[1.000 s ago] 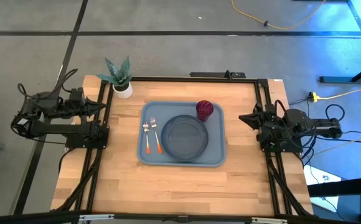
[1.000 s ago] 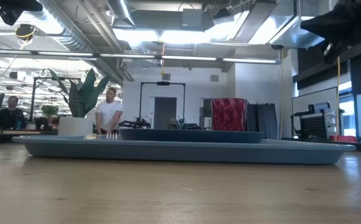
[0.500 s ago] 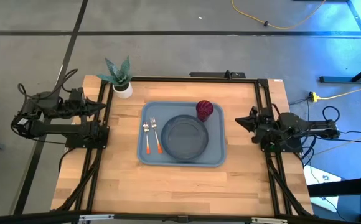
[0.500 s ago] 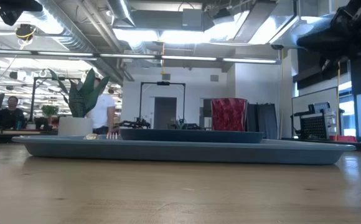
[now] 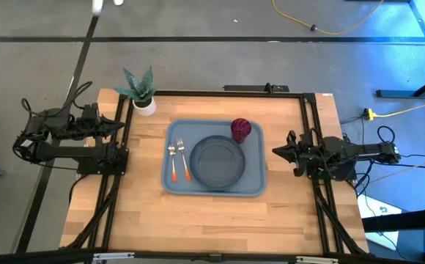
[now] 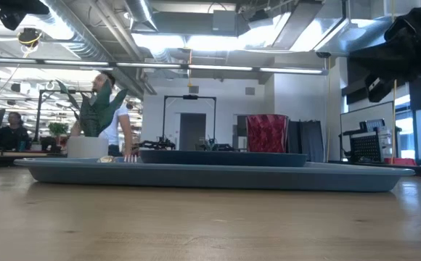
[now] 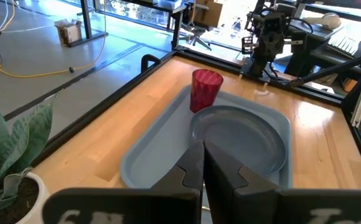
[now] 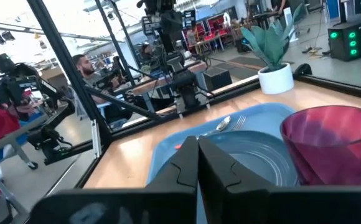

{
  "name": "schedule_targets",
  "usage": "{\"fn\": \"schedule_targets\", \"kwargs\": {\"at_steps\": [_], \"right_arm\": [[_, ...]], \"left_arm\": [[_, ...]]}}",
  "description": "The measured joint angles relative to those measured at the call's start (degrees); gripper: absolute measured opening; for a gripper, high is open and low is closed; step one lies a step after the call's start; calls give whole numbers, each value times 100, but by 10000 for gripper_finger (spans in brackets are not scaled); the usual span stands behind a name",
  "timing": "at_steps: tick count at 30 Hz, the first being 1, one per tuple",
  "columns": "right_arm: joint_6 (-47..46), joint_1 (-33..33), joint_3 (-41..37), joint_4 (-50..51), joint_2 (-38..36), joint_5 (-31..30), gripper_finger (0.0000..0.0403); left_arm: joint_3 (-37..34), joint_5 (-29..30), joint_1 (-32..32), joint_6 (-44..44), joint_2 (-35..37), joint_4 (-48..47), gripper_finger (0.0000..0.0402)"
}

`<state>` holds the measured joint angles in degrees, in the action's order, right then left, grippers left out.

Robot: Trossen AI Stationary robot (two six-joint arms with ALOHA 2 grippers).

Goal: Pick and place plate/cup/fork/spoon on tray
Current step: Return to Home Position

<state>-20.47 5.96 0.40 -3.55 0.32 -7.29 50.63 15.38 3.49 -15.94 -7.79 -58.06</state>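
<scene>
In the high view the tray (image 5: 256, 180) lies in the middle of the wooden table (image 5: 198, 220), long sides running left to right. All four pieces sit inside it. The plate (image 5: 216, 161) fills the centre of the tray. The cup (image 5: 241, 130) stands upright just beyond the plate's upper right rim, in the tray's upper right corner. The fork (image 5: 184, 160) and the spoon (image 5: 174, 164) lie side by side in the left part of the tray, just left of the plate, silver ends toward the top of the frame and orange handles toward the bottom.

A white pot with a green plant (image 5: 143, 99) stands on the table near its upper left corner, apart from the tray.

The left gripper (image 7: 203, 149) is at the left edge of the table, well apart from the tray. Its own camera shows its two dark fingers pressed together with nothing between them. The right gripper (image 5: 275, 151) is at the right edge of the table, pointing toward the tray's right side without touching it. In the right wrist view its fingers also meet, clenched on nothing.

In the low view the tray spans most of the frame, the cup rises right of centre, and a person (image 6: 116, 119) stands in the room behind the plant.
</scene>
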Motion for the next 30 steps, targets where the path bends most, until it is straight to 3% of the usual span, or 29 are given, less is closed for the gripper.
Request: {"fn": "schedule_targets", "kwargs": {"at_steps": [6,15,22,30], "right_arm": [[17,0,0,6,-7,109,5],[2,0,0,11,-11,105,5],[-18,0,4,9,-11,134,5],[-28,0,7,6,-13,135,5]], "left_arm": [[-54,17,0,159,4,230,0],[-1018,-134,0,560,206,955,0],[-1199,-232,-2,571,771,1596,0],[-1825,-301,-4,560,679,2521,0]]}}
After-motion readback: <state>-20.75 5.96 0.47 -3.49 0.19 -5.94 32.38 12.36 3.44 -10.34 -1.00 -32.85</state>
